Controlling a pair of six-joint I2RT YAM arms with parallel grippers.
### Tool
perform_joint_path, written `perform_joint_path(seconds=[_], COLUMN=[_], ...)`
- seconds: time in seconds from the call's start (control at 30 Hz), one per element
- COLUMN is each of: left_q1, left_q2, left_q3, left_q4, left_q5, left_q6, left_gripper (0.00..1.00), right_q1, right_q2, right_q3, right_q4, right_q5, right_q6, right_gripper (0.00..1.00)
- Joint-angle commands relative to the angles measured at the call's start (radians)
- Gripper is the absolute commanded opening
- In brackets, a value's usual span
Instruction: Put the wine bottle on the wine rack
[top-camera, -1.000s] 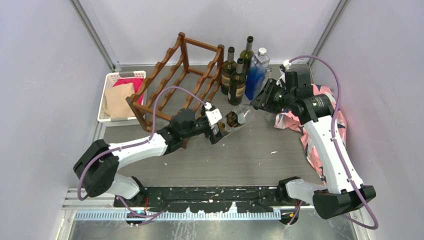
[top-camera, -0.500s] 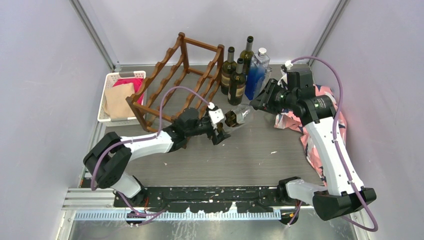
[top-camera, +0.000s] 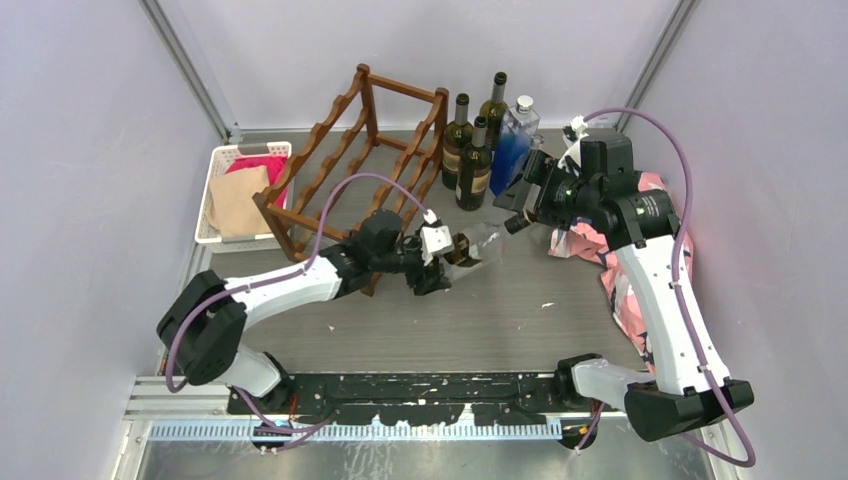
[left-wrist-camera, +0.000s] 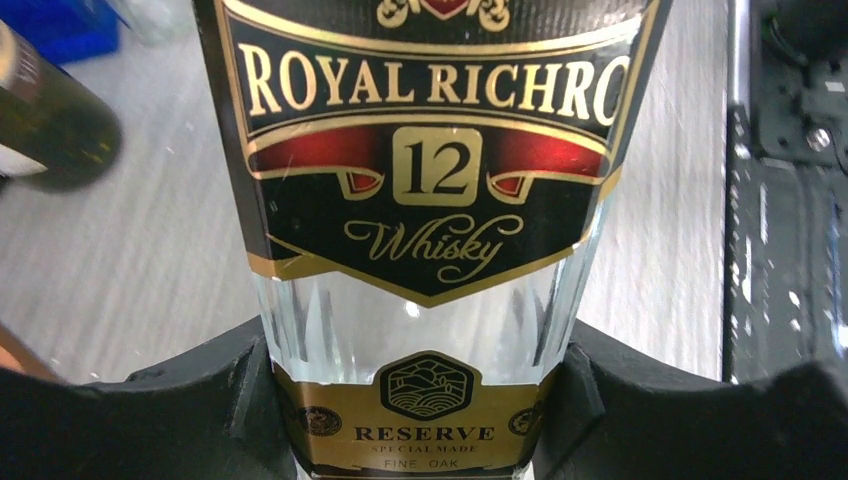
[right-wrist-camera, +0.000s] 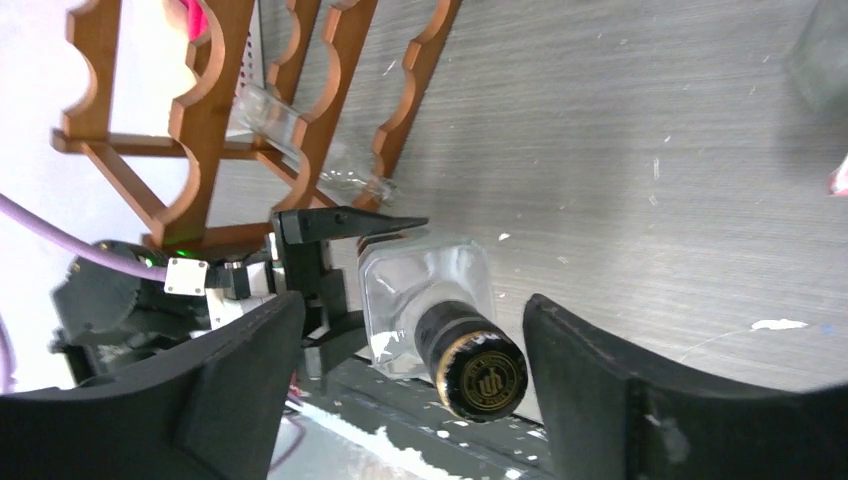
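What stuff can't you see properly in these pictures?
- Left wrist view: the whisky bottle loses its neck and cap past the top edge; the jaws cover its bottom corners.
- Top view: its label is too small to read.
- Top view: whatever lies under the cloths in the white basket is hidden.
- Right wrist view: the wine rack is cut off by the top edge.

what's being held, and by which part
The whisky bottle, by its lower body near the base, in the left gripper; the right gripper is open around the neck.
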Motion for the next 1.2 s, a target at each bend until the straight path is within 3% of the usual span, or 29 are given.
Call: perform_joint_path(seconds=[0.0, 0.3, 0.43, 0.57, 0.67, 0.97, 1.17], left_q1=[0.004, 0.004, 0.004, 0.004, 0.004, -0.005, -0.005], left_q2=[-0.116, -0.188, -0.209, -0.225, -0.243, -0.233, -0.249], left_q3=[0.079, 0.114, 0.109, 0.117, 0.125, 0.165, 0.162], left_q4=[-0.147, -0.373, -0.43, -0.475, -0.503, -0.571, -0.574], left_q5=[0.113, 0.187, 0.219, 0.234, 0.233, 0.271, 0.274], left_q6=[0.097, 0.198, 0.216, 0.216, 0.222, 0.221, 0.215], left_gripper=[0.0, 0.0, 0.0, 0.0, 0.0, 0.0, 0.0], right_q1=[-0.001, 0.036, 0.095, 0.107, 0.112, 0.328, 0.405], right_q2=[-0.028, -0.033, -0.109, -0.238, -0.286, -0.144, -0.095], right_q3=[0.068, 0.068, -0.07, -0.25, -0.327, -0.333, -0.365], right_q4=[-0.014, -0.04, 0.044, 0.168, 0.207, 0.111, 0.116], right_q5=[-0.021, -0.118, -0.137, -0.294, -0.328, -0.228, -0.206], right_q6=[-0.143, -0.353, -0.478, -0.696, -0.769, -0.989, -1.056], right_gripper=[0.91, 0.95, 0.96, 1.0, 1.0, 1.0, 0.98])
